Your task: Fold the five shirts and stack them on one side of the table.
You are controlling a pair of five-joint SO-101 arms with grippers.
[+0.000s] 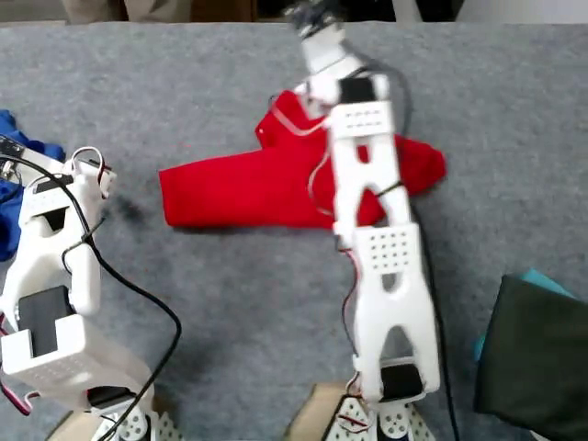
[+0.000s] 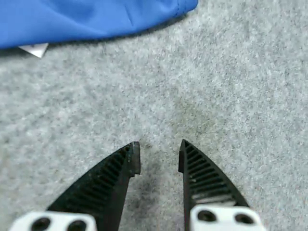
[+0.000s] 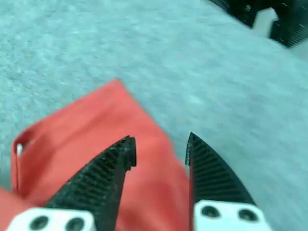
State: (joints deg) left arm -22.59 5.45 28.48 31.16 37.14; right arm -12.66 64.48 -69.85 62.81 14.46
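Nearest the arms' end of the table (image 1: 230, 303) we counted one dark shirt (image 1: 533, 358), folded, by the right edge. One bit of teal cloth (image 1: 544, 278) poked out from under it. Over on the left side, the left gripper (image 2: 159, 156) hung above bare table with its fingers spread and nothing in them, and one blue shirt (image 2: 86, 19) lay just past it. Further out, one red shirt (image 1: 248, 188) lay across the middle. The right gripper (image 3: 160, 151) hovered at its far edge, also spread and pinching nothing.
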